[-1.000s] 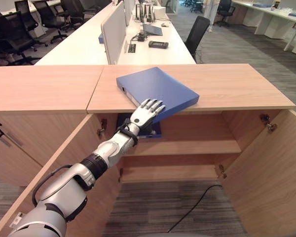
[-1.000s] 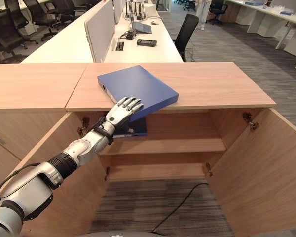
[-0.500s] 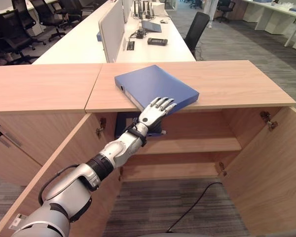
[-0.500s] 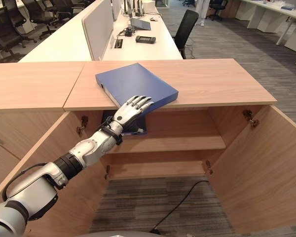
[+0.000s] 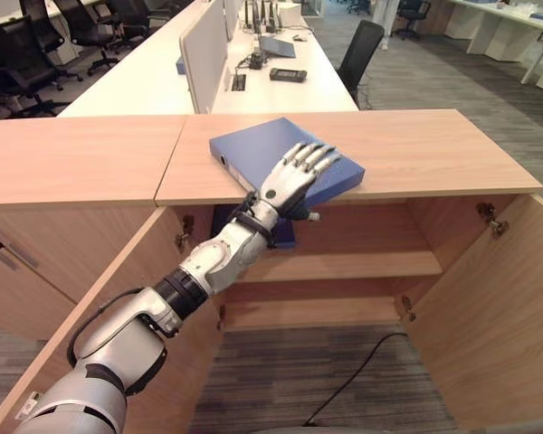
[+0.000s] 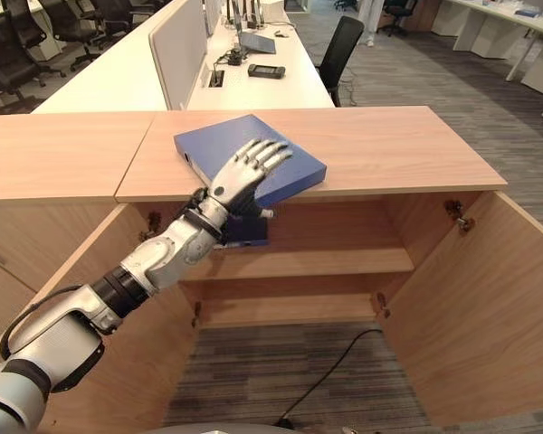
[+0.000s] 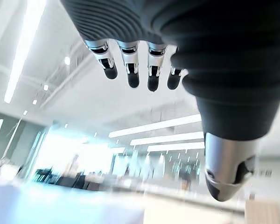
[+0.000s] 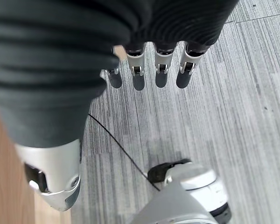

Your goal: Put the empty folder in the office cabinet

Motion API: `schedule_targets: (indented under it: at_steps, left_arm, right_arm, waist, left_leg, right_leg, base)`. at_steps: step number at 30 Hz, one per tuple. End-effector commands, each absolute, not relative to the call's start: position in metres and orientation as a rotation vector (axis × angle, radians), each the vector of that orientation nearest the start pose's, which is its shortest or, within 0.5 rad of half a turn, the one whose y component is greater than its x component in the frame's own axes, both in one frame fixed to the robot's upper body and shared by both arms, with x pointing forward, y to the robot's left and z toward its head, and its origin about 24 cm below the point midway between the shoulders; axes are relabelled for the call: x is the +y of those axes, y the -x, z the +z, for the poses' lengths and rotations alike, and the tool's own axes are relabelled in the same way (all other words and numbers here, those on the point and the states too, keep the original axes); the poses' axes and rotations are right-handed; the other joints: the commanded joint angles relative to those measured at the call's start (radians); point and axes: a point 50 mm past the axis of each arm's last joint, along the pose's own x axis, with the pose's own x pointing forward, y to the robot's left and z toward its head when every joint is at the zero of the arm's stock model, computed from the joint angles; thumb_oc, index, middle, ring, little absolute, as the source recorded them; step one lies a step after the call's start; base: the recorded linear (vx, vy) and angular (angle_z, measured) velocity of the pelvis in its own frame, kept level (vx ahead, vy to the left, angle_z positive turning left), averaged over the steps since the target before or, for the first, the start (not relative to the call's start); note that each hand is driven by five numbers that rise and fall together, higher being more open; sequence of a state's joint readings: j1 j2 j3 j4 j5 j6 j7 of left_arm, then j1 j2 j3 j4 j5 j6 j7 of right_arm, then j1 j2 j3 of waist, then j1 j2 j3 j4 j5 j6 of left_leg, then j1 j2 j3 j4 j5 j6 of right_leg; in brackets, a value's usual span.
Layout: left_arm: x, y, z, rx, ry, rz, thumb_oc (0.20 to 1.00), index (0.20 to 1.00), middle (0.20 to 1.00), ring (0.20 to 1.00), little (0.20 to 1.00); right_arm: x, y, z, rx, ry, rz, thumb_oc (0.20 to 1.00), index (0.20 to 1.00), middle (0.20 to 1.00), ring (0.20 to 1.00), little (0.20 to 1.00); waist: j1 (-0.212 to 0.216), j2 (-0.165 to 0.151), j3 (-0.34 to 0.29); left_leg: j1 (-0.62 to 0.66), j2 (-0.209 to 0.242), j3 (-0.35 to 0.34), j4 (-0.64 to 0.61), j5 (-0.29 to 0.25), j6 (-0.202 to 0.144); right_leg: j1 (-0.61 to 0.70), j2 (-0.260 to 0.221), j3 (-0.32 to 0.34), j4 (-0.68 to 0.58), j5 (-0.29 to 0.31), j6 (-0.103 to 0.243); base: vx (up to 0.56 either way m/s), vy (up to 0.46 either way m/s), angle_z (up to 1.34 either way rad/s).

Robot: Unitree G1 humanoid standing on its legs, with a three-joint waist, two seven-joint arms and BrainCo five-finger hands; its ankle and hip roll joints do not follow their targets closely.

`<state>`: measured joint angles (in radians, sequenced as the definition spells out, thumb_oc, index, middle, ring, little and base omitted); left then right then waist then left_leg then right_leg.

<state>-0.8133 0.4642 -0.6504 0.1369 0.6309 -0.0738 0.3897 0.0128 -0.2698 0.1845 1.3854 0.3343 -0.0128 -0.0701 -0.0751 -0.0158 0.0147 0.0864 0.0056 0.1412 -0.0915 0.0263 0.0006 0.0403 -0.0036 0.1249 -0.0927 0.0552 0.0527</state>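
Note:
A blue folder (image 5: 261, 148) lies flat on the wooden cabinet top (image 5: 434, 154), its near corner jutting over the front edge. My left hand (image 5: 294, 174) is raised in front of and over that near corner, fingers straight and spread, holding nothing. In the left wrist view the fingers (image 7: 130, 70) point up at the ceiling lights with nothing in them. A second blue folder (image 5: 281, 237) lies inside the cabinet on the upper shelf (image 5: 371, 267), behind my left forearm. My right hand (image 8: 149, 70) hangs over the grey carpet with relaxed fingers, empty.
Both cabinet doors stand open, the right door (image 5: 498, 298) and the left door (image 5: 81, 316). A lower shelf (image 5: 317, 315) sits beneath the upper one. Behind the cabinet run white desks (image 5: 163, 72) with a partition screen (image 5: 204, 54) and black office chairs (image 5: 357, 59).
My left hand has risen from below the cabinet's front edge to above the folder's near corner, fingers still spread. The folder has stayed put; the camera tilted slightly.

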Motion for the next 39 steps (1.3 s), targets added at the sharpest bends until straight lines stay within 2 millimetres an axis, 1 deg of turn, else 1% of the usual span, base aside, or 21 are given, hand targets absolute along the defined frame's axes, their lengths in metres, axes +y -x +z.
schedule_targets:
  at_steps: [1,2,6,7,8,12,14,15,18,20,21,23,25,27,28,29,30,31,36,37,39]
  left_arm:
    - [0.071,-0.322,0.247,-1.098,-1.008,-0.042,1.0,1.0,1.0,1.0,1.0]
    - [0.084,-0.312,0.252,-1.122,-0.946,-0.013,1.0,1.0,1.0,1.0,1.0]
    - [0.11,-0.296,0.257,-1.138,-0.884,0.045,1.0,1.0,1.0,1.0,1.0]
    - [0.127,-0.289,0.254,-1.121,-0.865,0.088,1.0,1.0,1.0,1.0,1.0]
    - [0.128,-0.289,0.253,-1.117,-0.865,0.089,1.0,1.0,1.0,1.0,1.0]
    - [0.159,-0.285,0.247,-1.062,-0.908,0.186,1.0,1.0,1.0,1.0,1.0]
    - [0.165,-0.284,0.246,-1.053,-0.915,0.207,1.0,1.0,1.0,1.0,1.0]
    - [0.177,-0.284,0.244,-1.024,-0.926,0.258,1.0,1.0,1.0,1.0,1.0]
    - [0.192,-0.283,0.244,-1.008,-0.94,0.328,1.0,1.0,1.0,1.0,1.0]
    - [0.199,-0.282,0.245,-1.001,-0.941,0.352,1.0,1.0,1.0,1.0,1.0]
    - [0.202,-0.282,0.245,-0.993,-0.939,0.362,1.0,1.0,1.0,1.0,1.0]
    - [0.206,-0.282,0.244,-0.982,-0.932,0.379,1.0,1.0,1.0,1.0,1.0]
    - [0.209,-0.281,0.243,-0.979,-0.929,0.394,1.0,1.0,1.0,1.0,1.0]
    - [0.21,-0.279,0.243,-0.985,-0.94,0.405,1.0,1.0,1.0,1.0,1.0]
    - [0.21,-0.279,0.242,-0.985,-0.939,0.405,1.0,1.0,1.0,1.0,1.0]
    - [0.21,-0.279,0.244,-0.995,-0.961,0.414,1.0,1.0,1.0,1.0,1.0]
    - [0.21,-0.28,0.244,-0.996,-0.96,0.414,1.0,1.0,1.0,1.0,1.0]
    - [0.208,-0.28,0.247,-1.013,-0.989,0.415,1.0,1.0,1.0,1.0,1.0]
    - [0.198,-0.283,0.247,-1.043,-0.989,0.379,1.0,1.0,1.0,1.0,1.0]
    - [0.205,-0.283,0.239,-1.009,-0.985,0.407,1.0,1.0,1.0,1.0,1.0]
    - [0.21,-0.277,0.242,-1.03,-0.989,0.438,1.0,1.0,1.0,1.0,1.0]
  right_arm:
    - [-0.261,-0.042,-0.164,1.379,0.104,-0.386,1.0,1.0,1.0,1.0,1.0]
    - [-0.258,-0.04,-0.165,1.38,0.081,-0.386,1.0,1.0,1.0,1.0,1.0]
    - [-0.255,-0.039,-0.166,1.375,0.053,-0.381,1.0,1.0,1.0,1.0,1.0]
    - [-0.252,-0.038,-0.167,1.371,0.024,-0.379,1.0,1.0,1.0,1.0,1.0]
    - [-0.252,-0.038,-0.167,1.372,0.028,-0.377,1.0,1.0,1.0,1.0,1.0]
    - [-0.249,-0.04,-0.168,1.364,-0.005,-0.365,1.0,1.0,1.0,1.0,1.0]
    - [-0.249,-0.039,-0.168,1.365,-0.007,-0.365,1.0,1.0,1.0,1.0,1.0]
    - [-0.248,-0.039,-0.168,1.366,-0.009,-0.363,1.0,1.0,1.0,1.0,1.0]
    - [-0.248,-0.046,-0.167,1.343,-0.013,-0.357,1.0,1.0,1.0,1.0,1.0]
    - [-0.25,-0.054,-0.166,1.318,0.0,-0.36,1.0,1.0,1.0,1.0,1.0]
    - [-0.254,-0.058,-0.164,1.308,0.014,-0.37,1.0,1.0,1.0,1.0,1.0]
    - [-0.259,-0.064,-0.162,1.289,0.031,-0.375,1.0,1.0,1.0,1.0,1.0]
    - [-0.265,-0.066,-0.159,1.277,0.051,-0.385,1.0,1.0,1.0,1.0,1.0]
    - [-0.269,-0.068,-0.158,1.264,0.07,-0.378,1.0,1.0,1.0,1.0,1.0]
    - [-0.269,-0.068,-0.158,1.265,0.071,-0.378,1.0,1.0,1.0,1.0,1.0]
    - [-0.271,-0.071,-0.157,1.256,0.086,-0.361,1.0,1.0,1.0,1.0,1.0]
    - [-0.271,-0.071,-0.157,1.256,0.086,-0.362,1.0,1.0,1.0,1.0,1.0]
    - [-0.269,-0.072,-0.157,1.252,0.086,-0.348,1.0,1.0,1.0,1.0,1.0]
    - [-0.25,-0.074,-0.162,1.272,0.09,-0.322,1.0,1.0,1.0,1.0,1.0]
    - [-0.231,-0.08,-0.166,1.273,0.078,-0.253,1.0,1.0,1.0,1.0,1.0]
    - [-0.221,-0.089,-0.166,1.254,0.082,-0.209,1.0,1.0,1.0,1.0,1.0]
  waist:
    - [0.009,-0.029,-0.032]
    - [0.02,-0.033,-0.029]
    - [0.028,-0.035,-0.027]
    - [0.039,-0.038,-0.021]
    - [0.036,-0.037,-0.022]
    - [0.047,-0.039,-0.011]
    - [0.046,-0.039,-0.008]
    - [0.046,-0.041,-0.001]
    - [0.035,-0.044,0.03]
    - [0.035,-0.062,0.069]
    - [0.045,-0.072,0.092]
    - [0.054,-0.077,0.099]
    - [0.05,-0.069,0.098]
    - [0.056,-0.056,0.093]
    - [0.056,-0.056,0.092]
    - [0.067,-0.038,0.092]
    - [0.068,-0.039,0.092]
    - [0.072,-0.022,0.088]
    - [0.073,-0.008,0.059]
    - [0.091,-0.015,0.039]
    - [0.12,-0.028,0.037]
  left_leg:
    - [0.025,-0.041,-0.043,0.004,-0.092,-0.006]
    - [0.026,-0.041,-0.046,0.004,-0.093,-0.007]
    - [0.029,-0.04,-0.047,0.004,-0.093,-0.009]
    - [0.03,-0.038,-0.048,0.004,-0.092,-0.011]
    - [0.03,-0.038,-0.048,0.004,-0.092,-0.011]
    - [0.032,-0.032,-0.052,0.004,-0.089,-0.018]
    - [0.033,-0.03,-0.052,0.004,-0.088,-0.02]
    - [0.035,-0.022,-0.053,0.004,-0.087,-0.025]
    - [0.042,0.013,-0.042,0.016,-0.071,-0.038]
    - [-0.021,0.047,-0.022,0.15,-0.094,-0.057]
    - [-0.071,0.064,-0.025,0.234,-0.073,-0.056]
    - [-0.123,0.072,-0.06,0.319,-0.04,-0.03]
    - [-0.191,0.071,-0.08,0.351,-0.025,-0.025]
    - [-0.228,0.036,-0.112,0.289,-0.032,-0.035]
    - [-0.224,0.035,-0.112,0.282,-0.03,-0.034]
    - [-0.254,-0.004,-0.154,0.208,0.012,-0.051]
    - [-0.25,-0.005,-0.154,0.199,0.017,-0.051]
    - [-0.265,-0.025,-0.177,0.131,0.044,-0.059]
    - [-0.205,-0.036,-0.175,0.058,0.052,-0.048]
    - [-0.181,-0.043,-0.147,0.06,0.02,-0.026]
    - [-0.194,-0.048,-0.112,0.086,-0.015,-0.006]
  right_leg:
    - [0.033,0.013,-0.033,0.005,0.023,0.071]
    - [0.035,0.013,-0.037,0.005,0.021,0.07]
    - [0.038,0.013,-0.037,0.005,0.02,0.069]
    - [0.038,0.013,-0.039,0.005,0.019,0.068]
    - [0.039,0.013,-0.039,0.005,0.019,0.068]
    - [0.042,0.015,-0.043,0.005,0.015,0.064]
    - [0.042,0.016,-0.046,0.005,0.014,0.062]
    - [0.041,0.02,-0.045,0.005,0.016,0.057]
    - [0.013,0.035,-0.021,0.047,-0.001,0.036]
    - [0.004,0.027,-0.001,0.09,-0.03,0.025]
    - [-0.008,0.022,0.003,0.115,-0.036,0.016]
    - [-0.02,0.024,0.011,0.129,-0.047,0.004]
    - [-0.024,0.021,0.017,0.141,-0.061,0.001]
    - [-0.015,0.021,0.037,0.133,-0.067,0.001]
    - [-0.014,0.019,0.038,0.132,-0.068,0.001]
    - [0.003,0.032,0.063,0.12,-0.07,-0.004]
    - [0.004,0.03,0.063,0.119,-0.07,-0.005]
    - [0.019,0.043,0.088,0.111,-0.074,-0.005]
    - [0.033,0.011,0.084,0.08,-0.082,0.009]
    - [0.05,-0.051,0.107,0.042,-0.067,0.046]
    - [0.031,-0.099,0.126,0.03,-0.043,0.083]
  base:
    - [-0.03,-0.04,-0.02]
    - [0.0,0.0,0.0]
    - [0.01,-0.021,0.01]
    - [0.01,-0.042,0.02]
    - [0.01,-0.044,0.01]
    - [0.01,-0.056,0.03]
    - [0.01,-0.071,0.01]
    - [0.01,-0.115,0.03]
    - [-0.01,-0.112,0.0]
    - [-0.08,-0.095,-0.07]
    - [-0.12,-0.091,-0.15]
    - [-0.04,-0.035,-0.3]
    - [0.03,0.037,-0.37]
    - [0.11,0.083,-0.23]
    - [0.15,0.109,-0.15]
    - [0.1,0.066,-0.15]
    - [0.17,0.135,-0.22]
    - [0.13,0.115,-0.28]
    - [0.15,0.191,-0.56]
    - [0.18,0.361,-0.45]
    - [0.1,0.376,-0.97]
